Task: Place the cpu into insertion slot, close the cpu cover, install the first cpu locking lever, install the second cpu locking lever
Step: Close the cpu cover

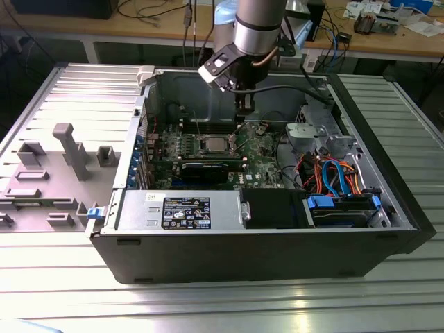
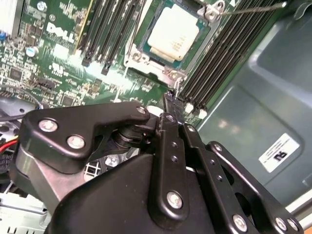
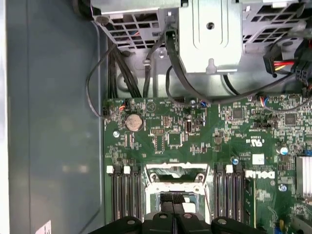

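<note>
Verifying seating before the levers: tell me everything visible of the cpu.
The small flat square cpu with a dull silver-grey metal top lies flat, seated inside a thin silvery metal square frame on the green circuit board, between long black memory slots. The black end effector hangs beside it, not touching.

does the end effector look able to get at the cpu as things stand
Probably yes: the end effector hovers close beside the cpu, whose metal top lies bare, and nothing stands between them.

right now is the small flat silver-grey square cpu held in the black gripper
No: in the second wrist view the cpu lies in the silvery-rimmed insertion slot, apart from the gripper.
</note>
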{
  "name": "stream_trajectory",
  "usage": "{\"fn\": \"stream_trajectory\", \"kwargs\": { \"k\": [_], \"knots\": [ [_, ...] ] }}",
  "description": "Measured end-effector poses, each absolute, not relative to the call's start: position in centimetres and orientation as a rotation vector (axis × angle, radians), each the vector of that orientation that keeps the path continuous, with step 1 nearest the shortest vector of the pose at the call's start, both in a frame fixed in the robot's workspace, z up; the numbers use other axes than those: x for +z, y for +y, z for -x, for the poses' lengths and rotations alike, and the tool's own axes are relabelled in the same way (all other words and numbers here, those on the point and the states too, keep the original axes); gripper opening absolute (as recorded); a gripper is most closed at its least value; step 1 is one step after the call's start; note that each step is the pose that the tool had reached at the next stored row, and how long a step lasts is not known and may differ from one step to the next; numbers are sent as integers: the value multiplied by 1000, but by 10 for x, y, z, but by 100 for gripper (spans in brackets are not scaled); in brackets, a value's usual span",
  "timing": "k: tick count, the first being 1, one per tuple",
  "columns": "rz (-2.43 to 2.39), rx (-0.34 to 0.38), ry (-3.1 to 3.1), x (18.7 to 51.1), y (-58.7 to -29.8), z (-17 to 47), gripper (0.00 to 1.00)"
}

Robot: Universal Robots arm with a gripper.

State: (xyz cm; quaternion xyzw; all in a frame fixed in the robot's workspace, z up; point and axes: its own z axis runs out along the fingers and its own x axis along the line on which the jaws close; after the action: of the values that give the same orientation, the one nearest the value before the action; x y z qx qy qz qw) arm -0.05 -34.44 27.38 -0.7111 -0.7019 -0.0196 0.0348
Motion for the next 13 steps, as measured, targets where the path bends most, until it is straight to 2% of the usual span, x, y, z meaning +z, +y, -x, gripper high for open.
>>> {"fn": "stream_trajectory", "kwargs": {
  "k": [13],
  "knots": [
    [2150,-42,-2195,266,-345,-39,11]
  ]
}}
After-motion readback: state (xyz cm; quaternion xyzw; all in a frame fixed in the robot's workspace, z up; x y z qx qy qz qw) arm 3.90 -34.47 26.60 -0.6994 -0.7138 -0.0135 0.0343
